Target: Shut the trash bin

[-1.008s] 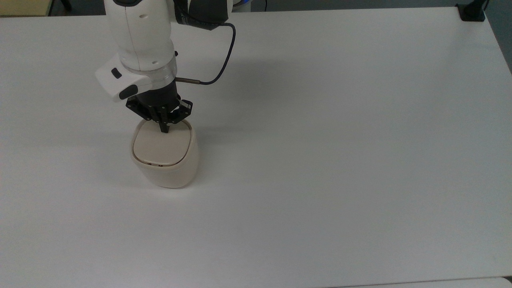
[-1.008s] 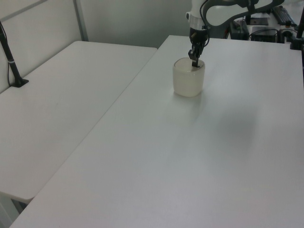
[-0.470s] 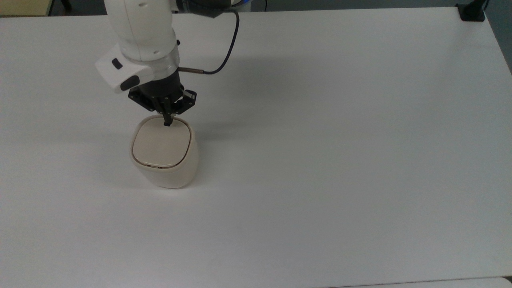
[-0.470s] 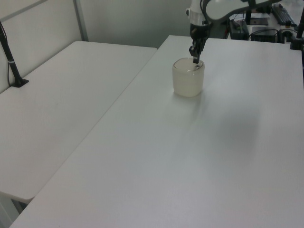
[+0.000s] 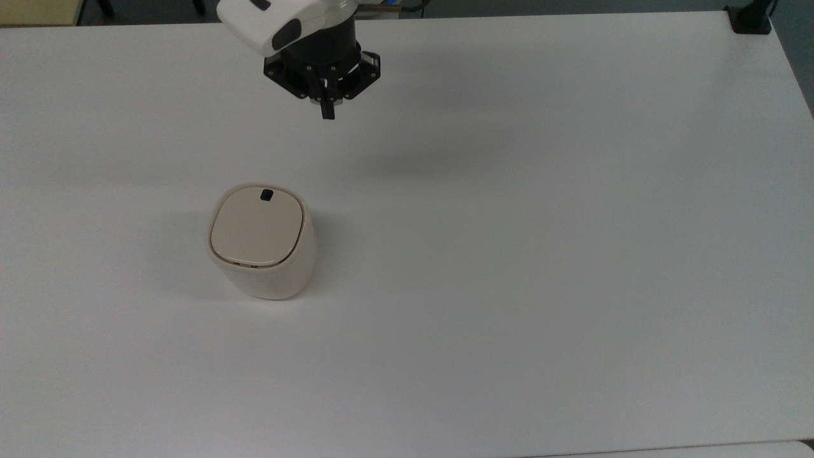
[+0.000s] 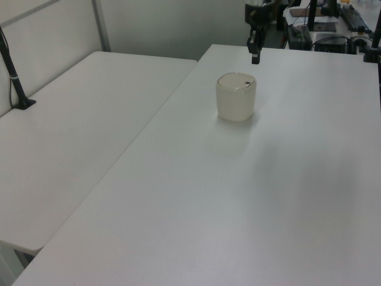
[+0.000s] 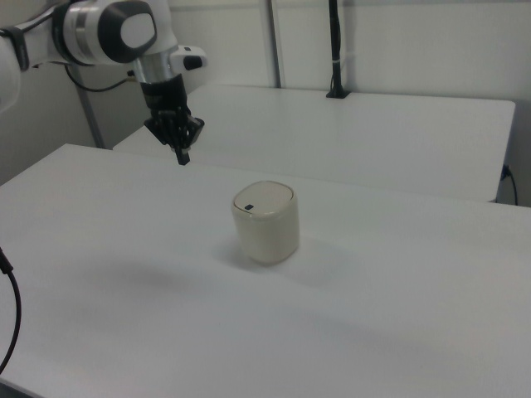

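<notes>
While the small cream-beige plastic trash bin (image 5: 261,242) with its rounded-square tapered body sits upright on the white table (image 5: 572,254), in the top view's left half, its flat same-colour lid (image 5: 256,226) lies flush in the rim, with no gap visible along the edge. The small black button (image 5: 267,195) is exposed at the lid's far edge in the top view.

Further right and well above in the top view, the black two-finger gripper (image 5: 328,114) hangs in the air on the white Franka arm (image 5: 273,19), pointing down, well apart from the bin. Its fingers are pressed together into one narrow tip, holding nothing. The left view puts the gripper (image 6: 255,59) above and behind the bin (image 6: 236,96); the right view shows it (image 7: 182,157) to the right view's left of the bin (image 7: 265,221), clear of it.

Judgement: the closing looks done (lid seated, nothing in contact). The step in hand is clearing away, so a good finish means keeping the tip high, moving away from the bin, not sweeping low across the lid and not brushing the button, since a press there could pop the lid open. If the latch were in doubt, a light straight-down push at the lid's centre would be safer than anywhere near the button.
</notes>
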You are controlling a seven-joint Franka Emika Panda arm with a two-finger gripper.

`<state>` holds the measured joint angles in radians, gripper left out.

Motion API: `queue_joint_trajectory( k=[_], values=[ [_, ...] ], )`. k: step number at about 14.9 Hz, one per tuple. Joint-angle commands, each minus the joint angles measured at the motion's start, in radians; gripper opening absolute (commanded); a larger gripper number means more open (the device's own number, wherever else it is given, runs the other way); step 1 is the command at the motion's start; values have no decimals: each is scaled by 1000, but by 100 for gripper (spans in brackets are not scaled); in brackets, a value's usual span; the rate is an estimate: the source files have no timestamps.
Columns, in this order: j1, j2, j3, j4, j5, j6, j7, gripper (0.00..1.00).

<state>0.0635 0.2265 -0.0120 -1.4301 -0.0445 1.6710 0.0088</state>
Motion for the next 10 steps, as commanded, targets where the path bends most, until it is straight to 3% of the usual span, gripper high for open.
queue_joint_trajectory(
  k=[1, 3, 5, 7, 9, 10],
  values=[
    [16, -117, -8, -82, -25, -43, -13, 7],
    [16, -188, -8, -148, -25, -45, -15, 11],
    [22, -217, -8, -182, -25, -43, -15, 26],
    [18, -217, -8, -178, -23, -45, -13, 68],
    [16, -217, -8, -177, -21, -46, -4, 100],
    [19, -216, -8, -177, -23, -45, -4, 100]
  ],
)
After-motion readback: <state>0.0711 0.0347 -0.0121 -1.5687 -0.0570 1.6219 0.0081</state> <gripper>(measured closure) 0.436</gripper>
